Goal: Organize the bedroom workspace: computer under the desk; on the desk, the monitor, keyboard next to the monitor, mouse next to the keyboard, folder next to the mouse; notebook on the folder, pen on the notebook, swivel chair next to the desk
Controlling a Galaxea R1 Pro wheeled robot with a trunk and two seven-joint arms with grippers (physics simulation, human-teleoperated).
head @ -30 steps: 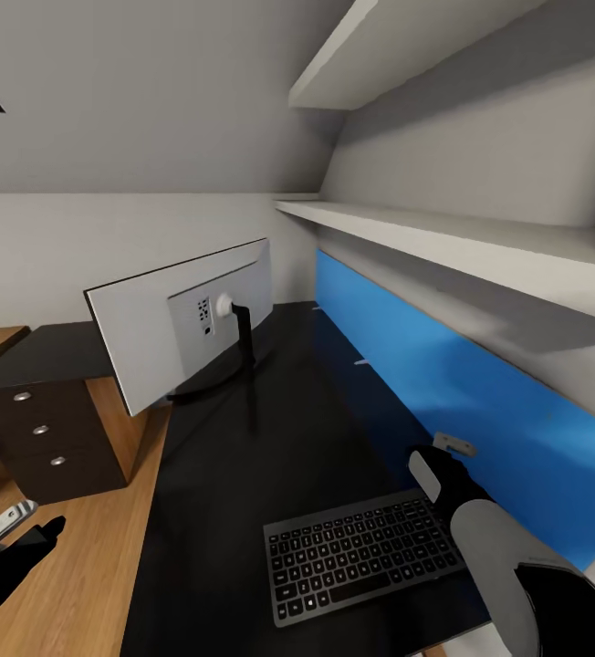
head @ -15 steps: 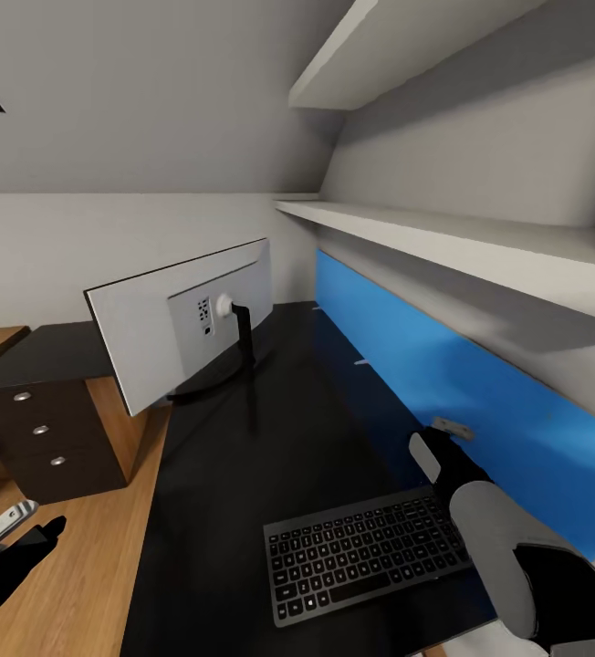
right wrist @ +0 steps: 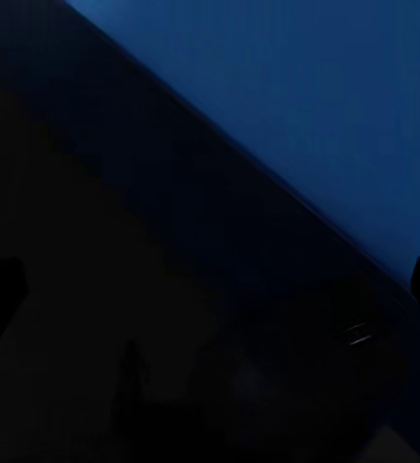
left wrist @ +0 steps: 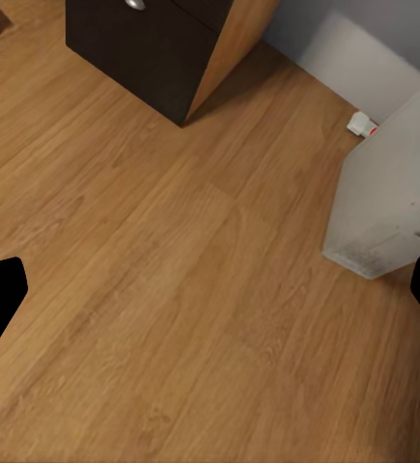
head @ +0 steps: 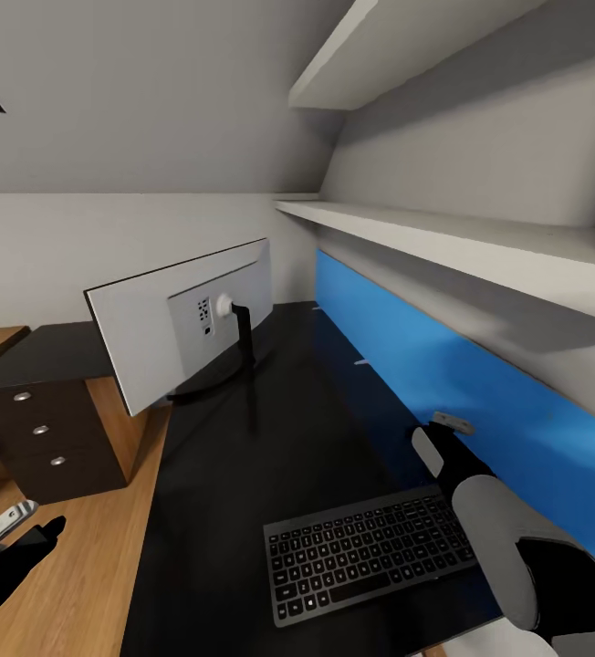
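Right pincer (head: 451, 424): it hangs low over the counter (head: 243, 474), by the blue wall panel (head: 443, 383). Both finger tips sit wide apart at the edges of its wrist view, nothing between them.
Keyboard (head: 366, 554): flat on the counter, just beside this pincer's arm, likely set down there.
Monitor (head: 183, 315): stands farther along the counter, white back showing.
Left pincer (head: 1, 531): low over the wood floor (left wrist: 152, 289), open and empty.
Computer (left wrist: 388, 198): on the floor, near the left pincer.
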